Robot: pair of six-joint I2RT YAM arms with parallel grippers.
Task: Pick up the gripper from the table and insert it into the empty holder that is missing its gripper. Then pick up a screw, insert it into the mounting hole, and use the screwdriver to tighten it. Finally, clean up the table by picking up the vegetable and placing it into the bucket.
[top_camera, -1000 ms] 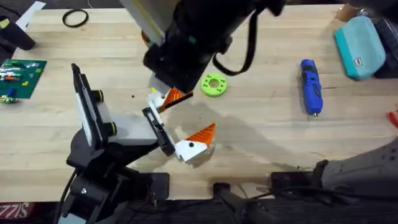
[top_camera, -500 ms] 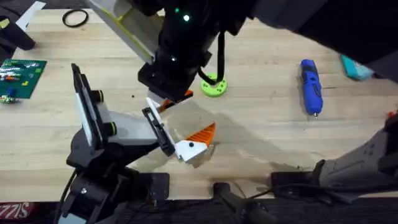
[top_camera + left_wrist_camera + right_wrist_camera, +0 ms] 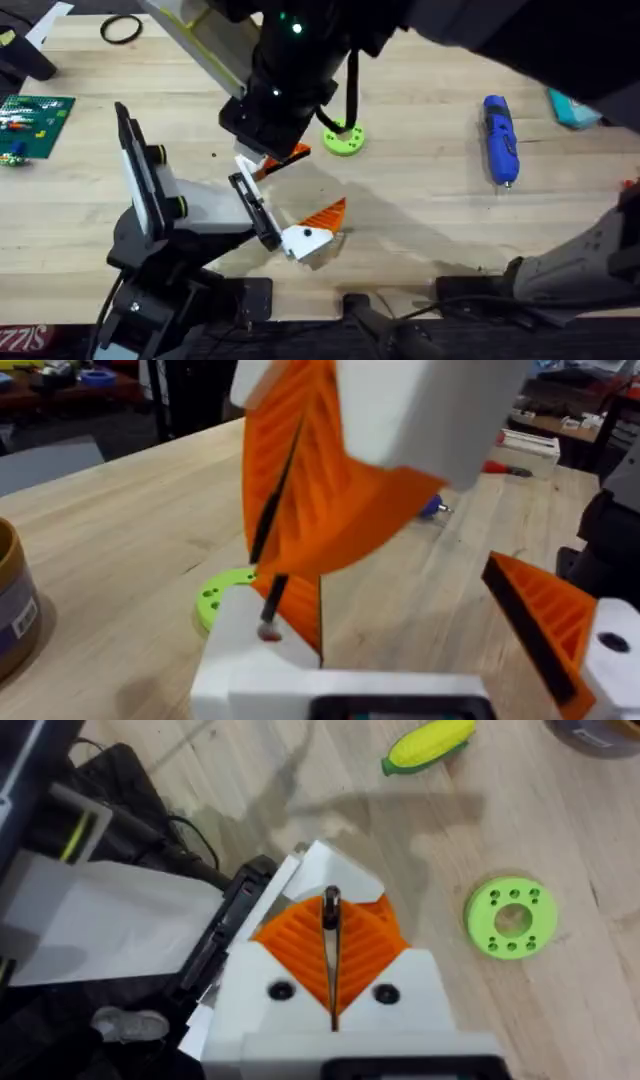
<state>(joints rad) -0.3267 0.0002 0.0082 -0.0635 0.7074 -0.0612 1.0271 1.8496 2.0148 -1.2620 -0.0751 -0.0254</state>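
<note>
The gripper (image 3: 290,152), white with an orange tip, sits at the far end of the black holder (image 3: 258,212) on the pale grey arm. My left gripper (image 3: 300,660) is open. Directly above, my right gripper (image 3: 330,920) is shut on a dark screw (image 3: 330,905). The screw's tip (image 3: 270,625) touches the left gripper's white base. The blue screwdriver (image 3: 500,140) lies on the table (image 3: 420,200) at the right. The yellow vegetable (image 3: 427,744) lies beyond the holder, and the brown bucket (image 3: 8,610) stands farther back. In the overhead view, a dark arm covers my right gripper.
The fixed twin finger (image 3: 312,228) sits at the holder's near end. A lime-green ring disc (image 3: 344,137) lies just right of the work spot. A green circuit board (image 3: 35,120) and a black ring (image 3: 120,30) are at the far left. A teal case (image 3: 575,105) is mostly covered.
Over the last second a dark arm swung in across the upper right, covering most of the teal case. The grippers above the holder shifted slightly left. Little has moved in the last half second.
</note>
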